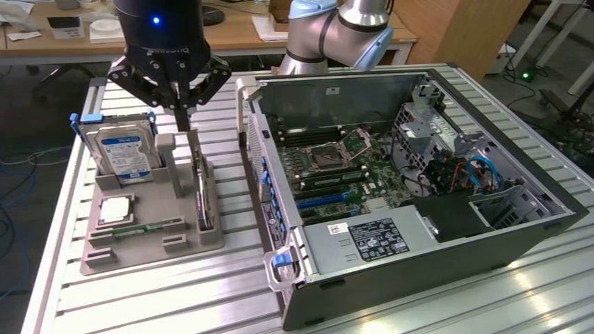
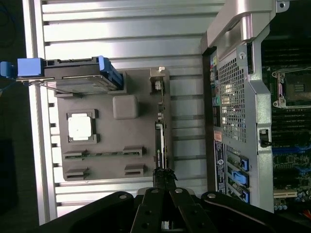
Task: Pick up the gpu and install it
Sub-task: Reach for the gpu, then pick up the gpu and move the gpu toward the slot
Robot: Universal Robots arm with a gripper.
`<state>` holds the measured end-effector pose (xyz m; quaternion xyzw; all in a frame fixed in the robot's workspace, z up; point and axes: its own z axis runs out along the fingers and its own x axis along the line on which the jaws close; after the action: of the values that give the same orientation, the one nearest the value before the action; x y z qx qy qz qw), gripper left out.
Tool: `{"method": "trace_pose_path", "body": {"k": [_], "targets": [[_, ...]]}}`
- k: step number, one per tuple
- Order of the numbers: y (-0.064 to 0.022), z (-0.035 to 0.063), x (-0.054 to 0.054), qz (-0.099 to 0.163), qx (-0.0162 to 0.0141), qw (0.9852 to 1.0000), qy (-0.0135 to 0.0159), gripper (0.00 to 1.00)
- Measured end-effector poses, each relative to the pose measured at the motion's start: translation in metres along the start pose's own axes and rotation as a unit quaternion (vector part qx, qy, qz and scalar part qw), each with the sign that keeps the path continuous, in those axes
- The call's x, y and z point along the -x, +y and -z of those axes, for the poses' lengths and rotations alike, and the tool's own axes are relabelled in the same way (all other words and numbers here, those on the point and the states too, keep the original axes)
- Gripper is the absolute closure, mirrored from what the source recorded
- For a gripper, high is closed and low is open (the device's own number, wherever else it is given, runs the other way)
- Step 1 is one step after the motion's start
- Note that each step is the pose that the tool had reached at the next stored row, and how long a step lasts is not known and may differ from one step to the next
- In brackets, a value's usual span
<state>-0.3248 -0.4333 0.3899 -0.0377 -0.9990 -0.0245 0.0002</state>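
Gripper (image 1: 186, 125) hovers above the graphics card (image 1: 202, 188), which stands on edge in the grey holder (image 1: 181, 240), directly beneath the fingers. The card's long axis runs level, away from the fingertips, and they are still above its top edge. The fingers are closed tight, holding nothing. The open computer case (image 1: 390, 90) lies off to 1 side.

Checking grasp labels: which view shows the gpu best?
Exterior view: the gpu stands on edge in the gray holder, its side face visible, with the hand shut empty above its top edge. The wrist view shows the gpu edge-on, a thin strip.
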Motion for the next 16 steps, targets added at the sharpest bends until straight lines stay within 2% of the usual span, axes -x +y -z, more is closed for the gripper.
{"method": "trace_pose_path", "body": {"k": [12, 14, 16], "targets": [[0.0, 0.0, 0.0, 0.0, 0.0, 1.0, 0.0, 0.89], [0.0, 0.0, 0.0, 0.0, 0.0, 1.0, 0.0, 0.77], [0.0, 0.0, 0.0, 0.0, 0.0, 1.0, 0.0, 0.77]]}}
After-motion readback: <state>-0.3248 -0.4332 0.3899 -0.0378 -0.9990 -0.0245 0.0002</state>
